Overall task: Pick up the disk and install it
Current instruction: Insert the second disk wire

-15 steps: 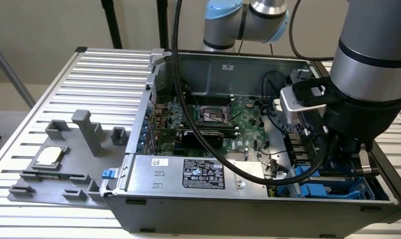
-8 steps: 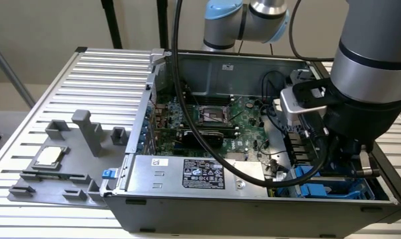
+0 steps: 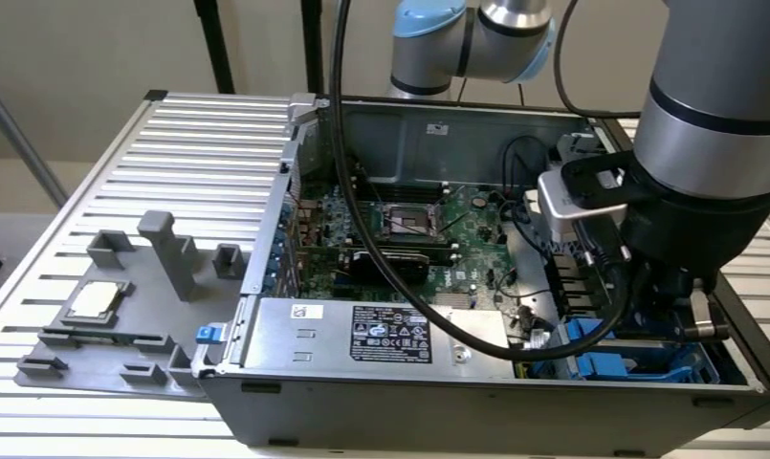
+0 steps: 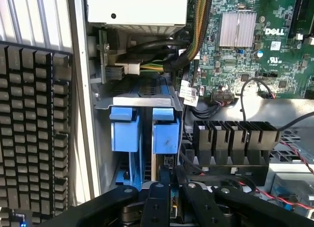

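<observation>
**Claw down in the drive bay corner of the open case**

Nearest the wrist camera are the black links of the claw (image 4: 164,187), drawn in close together around a thin upright edge; whether they truly pinch it I cannot tell from here. Just ahead of the fingertips stands the disk (image 4: 166,133), its blue carrier tabs upright in the metal bay, with a second blue carrier (image 4: 125,131) right beside it. The slot is tight: a grey bay wall (image 4: 93,89) hems in one side, and a bundle of black cables and a black ribbed duct (image 4: 233,138) crowd the other. Beyond the claw lies the green motherboard (image 4: 245,40) with its finned heatsink.

From the exterior view, the arm (image 3: 710,143) plunges into the computer case (image 3: 487,402) at the corner on the exterior view's right, where blue carrier plastic (image 3: 614,363) shows under the wrist. A thick black cable (image 3: 372,239) loops across the open case. The silver power supply (image 3: 372,330) sits beside the bay. Outside the case, a grey fixture tray (image 3: 129,316) holding a small square chip (image 3: 94,301) lies well apart on the slatted table (image 3: 206,143).
</observation>
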`<state>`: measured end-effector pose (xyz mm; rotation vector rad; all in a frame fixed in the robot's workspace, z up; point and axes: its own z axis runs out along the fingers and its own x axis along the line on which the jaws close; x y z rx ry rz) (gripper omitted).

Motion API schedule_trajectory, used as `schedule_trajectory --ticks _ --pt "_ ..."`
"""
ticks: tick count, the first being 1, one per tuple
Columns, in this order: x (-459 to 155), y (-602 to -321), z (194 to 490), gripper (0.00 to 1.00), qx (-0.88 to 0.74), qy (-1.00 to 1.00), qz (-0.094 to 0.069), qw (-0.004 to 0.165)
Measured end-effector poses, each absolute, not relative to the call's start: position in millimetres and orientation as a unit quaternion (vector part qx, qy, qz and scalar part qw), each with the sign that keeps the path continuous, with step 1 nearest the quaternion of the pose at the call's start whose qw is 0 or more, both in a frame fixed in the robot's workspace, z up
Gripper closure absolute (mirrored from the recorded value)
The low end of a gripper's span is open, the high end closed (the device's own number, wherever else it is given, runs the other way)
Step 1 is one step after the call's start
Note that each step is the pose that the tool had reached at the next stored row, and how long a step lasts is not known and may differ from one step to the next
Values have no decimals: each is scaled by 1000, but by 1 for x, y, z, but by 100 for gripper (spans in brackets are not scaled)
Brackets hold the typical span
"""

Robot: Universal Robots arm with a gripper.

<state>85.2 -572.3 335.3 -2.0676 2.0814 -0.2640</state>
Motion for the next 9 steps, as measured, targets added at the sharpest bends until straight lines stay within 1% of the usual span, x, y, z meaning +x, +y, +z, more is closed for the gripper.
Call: schedule_trajectory --ticks 9 --pt "85 -572 335 100 -701 701 -90 99"
